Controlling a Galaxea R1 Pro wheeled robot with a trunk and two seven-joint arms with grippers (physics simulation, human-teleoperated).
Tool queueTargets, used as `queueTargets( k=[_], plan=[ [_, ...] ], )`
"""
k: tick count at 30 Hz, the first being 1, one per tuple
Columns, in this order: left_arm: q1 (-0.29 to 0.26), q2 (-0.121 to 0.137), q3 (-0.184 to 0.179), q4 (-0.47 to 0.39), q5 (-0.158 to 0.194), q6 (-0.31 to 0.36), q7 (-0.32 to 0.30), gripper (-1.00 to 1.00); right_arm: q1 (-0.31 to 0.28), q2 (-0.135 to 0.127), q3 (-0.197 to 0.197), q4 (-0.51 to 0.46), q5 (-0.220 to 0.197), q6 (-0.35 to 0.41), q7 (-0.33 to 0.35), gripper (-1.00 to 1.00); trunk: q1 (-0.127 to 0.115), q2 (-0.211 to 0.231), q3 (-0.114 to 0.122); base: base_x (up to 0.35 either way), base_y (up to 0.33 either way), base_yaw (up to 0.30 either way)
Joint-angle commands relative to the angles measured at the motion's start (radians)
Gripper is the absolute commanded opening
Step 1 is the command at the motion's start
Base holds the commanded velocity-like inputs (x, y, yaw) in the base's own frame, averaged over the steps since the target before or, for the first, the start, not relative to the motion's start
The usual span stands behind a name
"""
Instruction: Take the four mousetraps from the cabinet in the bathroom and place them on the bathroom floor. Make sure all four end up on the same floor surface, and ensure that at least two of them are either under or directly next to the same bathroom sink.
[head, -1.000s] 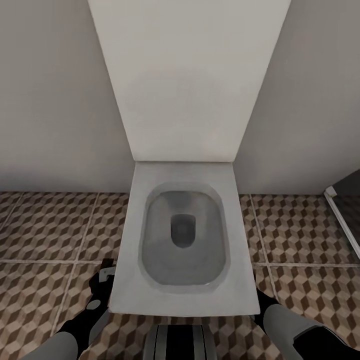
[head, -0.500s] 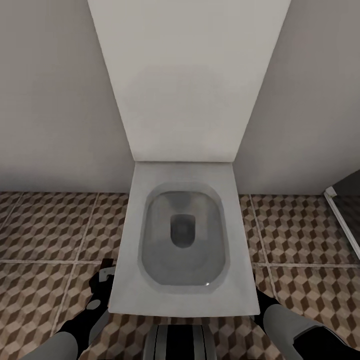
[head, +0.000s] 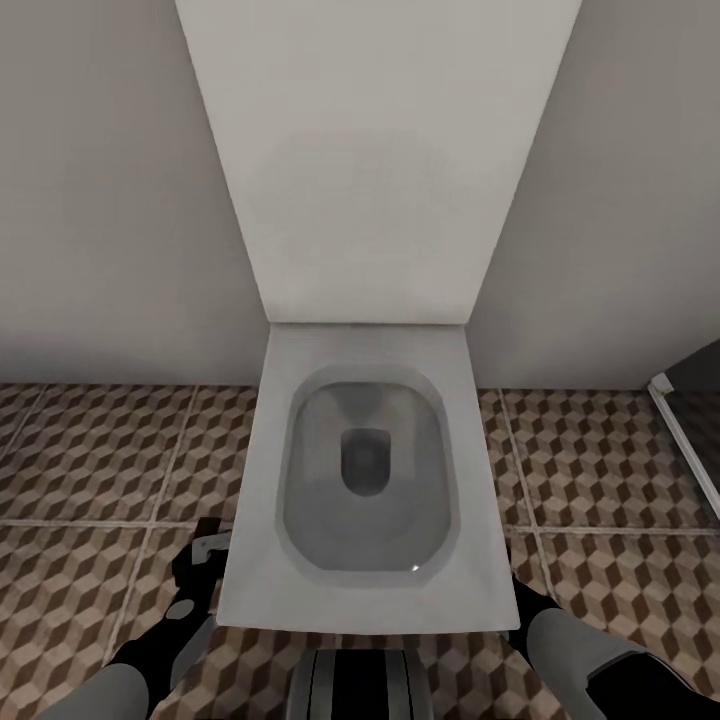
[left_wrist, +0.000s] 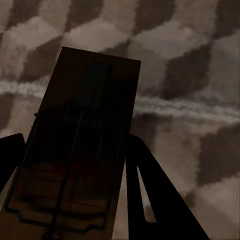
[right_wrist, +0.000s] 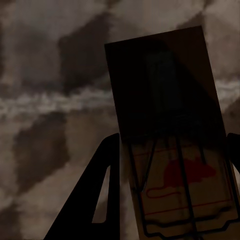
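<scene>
Two mousetraps are in hand above the bathroom floor (head: 90, 450). In the left wrist view my left gripper (left_wrist: 72, 150) is shut on a mousetrap (left_wrist: 95, 85), a brown wooden base with a wire bar, over a grout line. In the head view that left gripper (head: 207, 550) hangs beside the toilet's front left corner. In the right wrist view my right gripper (right_wrist: 170, 150) is shut on a second mousetrap (right_wrist: 160, 75) with a red mouse print. In the head view the toilet rim hides the right fingers. The cabinet and the sink are out of view.
A white toilet (head: 365, 600) with its lid (head: 375, 160) raised stands straight ahead against a pale wall, between my two arms. A dark glass panel with a white frame (head: 685, 440) stands at the right. Patterned tiles lie open on both sides of the toilet.
My left gripper has dropped slightly and drifted a little to the left with its mousetrap. The right arm and the camera have stayed still.
</scene>
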Motion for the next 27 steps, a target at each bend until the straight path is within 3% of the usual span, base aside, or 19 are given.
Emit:
queueTargets(
  k=[1, 7, 17, 27],
  plan=[
    [0.000, 0.002, -0.009, 0.000, 0.006, -0.003, 0.007, -1.00, -0.001, 0.000, 0.008, 0.001, -0.012, -0.004, -0.002, -1.00, 0.000, 0.000, -0.001, 0.000, 0.000, 0.000],
    [0.000, 0.001, -0.009, -0.001, 0.005, 0.003, 0.008, -1.00, -0.001, 0.001, 0.008, 0.001, -0.011, -0.004, -0.002, -1.00, 0.000, 0.000, -0.001, 0.043, 0.000, 0.000],
    [0.000, 0.005, -0.010, -0.005, 0.005, 0.000, 0.008, -1.00, -0.001, 0.001, 0.008, 0.001, -0.012, -0.004, -0.002, -1.00, 0.000, 0.000, -0.001, 0.240, 0.000, 0.000],
    [0.000, 0.005, -0.010, -0.006, 0.005, -0.004, 0.008, -1.00, -0.001, 0.001, 0.008, 0.001, -0.012, -0.005, -0.002, -1.00, 0.000, 0.000, -0.001, 0.029, 0.000, 0.000]
  ],
)
